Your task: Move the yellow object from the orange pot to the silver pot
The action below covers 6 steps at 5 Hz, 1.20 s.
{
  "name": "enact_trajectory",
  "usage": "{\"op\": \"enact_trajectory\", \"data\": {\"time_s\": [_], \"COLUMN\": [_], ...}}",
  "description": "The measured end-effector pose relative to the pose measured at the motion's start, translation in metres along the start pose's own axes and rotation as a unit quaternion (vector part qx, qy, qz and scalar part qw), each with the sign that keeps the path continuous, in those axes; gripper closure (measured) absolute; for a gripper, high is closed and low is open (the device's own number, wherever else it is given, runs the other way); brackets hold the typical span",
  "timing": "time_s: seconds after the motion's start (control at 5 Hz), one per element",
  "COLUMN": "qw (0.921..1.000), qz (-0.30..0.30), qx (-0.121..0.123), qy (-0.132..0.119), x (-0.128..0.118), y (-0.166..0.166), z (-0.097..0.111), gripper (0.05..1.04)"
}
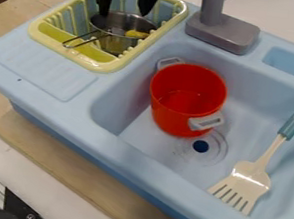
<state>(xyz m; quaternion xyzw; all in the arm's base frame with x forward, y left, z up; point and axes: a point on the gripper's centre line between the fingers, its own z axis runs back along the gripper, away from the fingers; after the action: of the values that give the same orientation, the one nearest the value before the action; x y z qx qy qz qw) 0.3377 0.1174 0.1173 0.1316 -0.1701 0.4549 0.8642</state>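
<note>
Two fingers of my claw [124, 13] stand spread, nothing pinched between them, over the silver pot [111, 43] at 11 o'clock in the view; the top edge cuts off my upper part. The yellow thing [136, 34] lies in that pot, on its 4 o'clock side, too small for me to make out its shape. The pot's in the rack [99, 67], handle toward 8 o'clock. Toward 4 o'clock from it, the orange pot [184, 113] stands in the sink [124, 154], its floor hard to read. The spatula [248, 180] is at 4 o'clock.

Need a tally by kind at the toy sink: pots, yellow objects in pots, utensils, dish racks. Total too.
Pots: 2 (orange pot, silver pot)
Yellow objects in pots: 1
Utensils: 1
Dish racks: 1
Total: 5
</note>
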Motion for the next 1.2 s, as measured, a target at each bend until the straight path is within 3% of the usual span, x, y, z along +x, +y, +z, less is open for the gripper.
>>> {"op": "enact_trajectory", "data": {"time_s": [0.2, 0.4, 0.6, 0.8, 1.0, 1.2], "qw": [0.9998, 0.9994, 0.9974, 0.9937, 0.9925, 0.9957], "qz": [0.008, 0.022, 0.058, 0.103, 0.112, 0.046], "qx": [-0.017, -0.007, 0.032, 0.017, -0.004, -0.062], "qy": [0.006, 0.027, 0.027, 0.04, 0.049, 0.052], "x": [-0.003, -0.009, -0.014, -0.02, -0.025, -0.026], "y": [0.003, 0.012, 0.033, 0.054, 0.072, 0.069], "z": [0.013, 0.014, 0.013, 0.016, 0.021, 0.032], "gripper": [0.086, 0.086, 0.086, 0.086, 0.086, 0.086]}}
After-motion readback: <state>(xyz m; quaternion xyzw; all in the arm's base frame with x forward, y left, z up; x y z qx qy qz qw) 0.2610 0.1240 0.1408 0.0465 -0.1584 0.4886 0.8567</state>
